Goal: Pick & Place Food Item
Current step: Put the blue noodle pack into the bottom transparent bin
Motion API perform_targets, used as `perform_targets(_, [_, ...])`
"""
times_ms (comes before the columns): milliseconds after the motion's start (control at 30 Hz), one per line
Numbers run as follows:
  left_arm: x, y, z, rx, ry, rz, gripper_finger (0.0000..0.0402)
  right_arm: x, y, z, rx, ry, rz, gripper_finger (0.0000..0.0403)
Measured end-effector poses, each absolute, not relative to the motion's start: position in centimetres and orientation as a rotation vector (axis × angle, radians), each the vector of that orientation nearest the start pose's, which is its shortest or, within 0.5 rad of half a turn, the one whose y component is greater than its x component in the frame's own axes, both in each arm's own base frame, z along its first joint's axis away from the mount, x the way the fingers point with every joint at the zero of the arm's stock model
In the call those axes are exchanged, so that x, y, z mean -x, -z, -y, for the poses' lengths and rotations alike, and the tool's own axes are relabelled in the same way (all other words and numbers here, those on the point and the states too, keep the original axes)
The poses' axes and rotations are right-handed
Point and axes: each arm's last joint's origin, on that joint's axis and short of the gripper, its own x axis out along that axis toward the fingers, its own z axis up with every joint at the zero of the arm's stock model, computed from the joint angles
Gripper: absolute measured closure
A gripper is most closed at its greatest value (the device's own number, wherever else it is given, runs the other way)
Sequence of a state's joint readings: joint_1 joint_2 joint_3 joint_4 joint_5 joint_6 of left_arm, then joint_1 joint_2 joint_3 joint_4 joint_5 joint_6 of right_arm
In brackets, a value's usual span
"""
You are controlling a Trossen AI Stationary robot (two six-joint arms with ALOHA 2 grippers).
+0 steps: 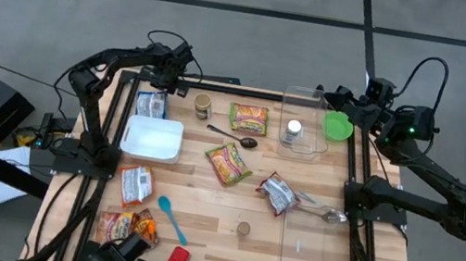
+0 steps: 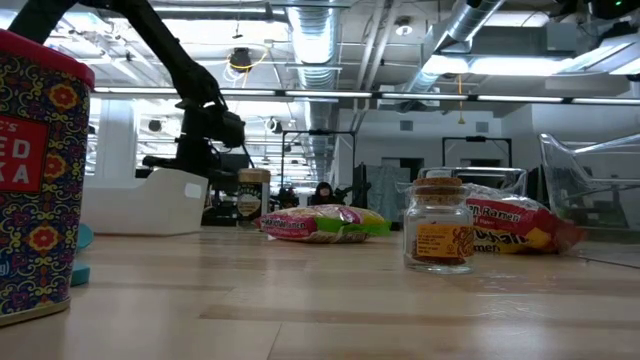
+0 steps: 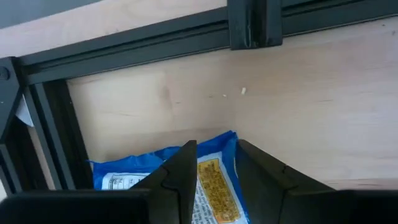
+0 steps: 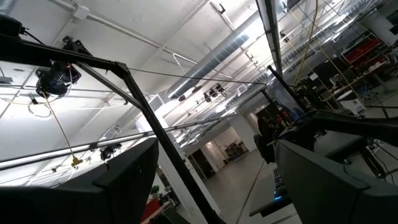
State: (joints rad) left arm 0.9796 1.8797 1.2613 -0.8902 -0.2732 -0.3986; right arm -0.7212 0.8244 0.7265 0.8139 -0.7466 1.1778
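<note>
Presently on the desk: containers first.

White bin, left of centre: shows nothing inside from above.
Clear tub, far right part: holds one small jar with a white lid.
Second clear tub, near right corner: appears empty, though its transparent walls make that hard to confirm.
Green bowl, beside the far tub at the right edge: nothing seen in it.
Brown-lidded jar, far side, right of the blue packet.
Small cork-stoppered jar, near centre: glass, with an orange label.
Red patterned tin, near edge, standing upright.

Task item: blue packet, flat on the boards at the far left corner, just behind the white bin. Blue wrapper with a white printed panel and a yellow block of print down the middle.

Left hand: directly over the blue packet, fingers parted a narrow way with the packet's far edge showing between them; whether they touch it cannot be told.

Right hand: raised at the far right corner, fingers wide apart, pointing up at the ceiling, gripping nothing.

Also loose: several noodle packets, a dark spoon, a blue spoon.
</note>
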Motion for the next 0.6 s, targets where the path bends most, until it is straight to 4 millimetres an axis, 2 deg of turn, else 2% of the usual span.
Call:
perform_targets(400, [-18.4,-16.3,-28.9,0.856,-1.282,-1.283,0.0299,-13.1,-39.1,8.9,-0.666,-0.328,0.422,0.0088])
perform_targets(600, [-18.0,-15.1,-28.2,0.873,-1.278,-1.307,0.0299,-13.1,-39.1,8.9,-0.666,-0.329,0.422,0.0088])
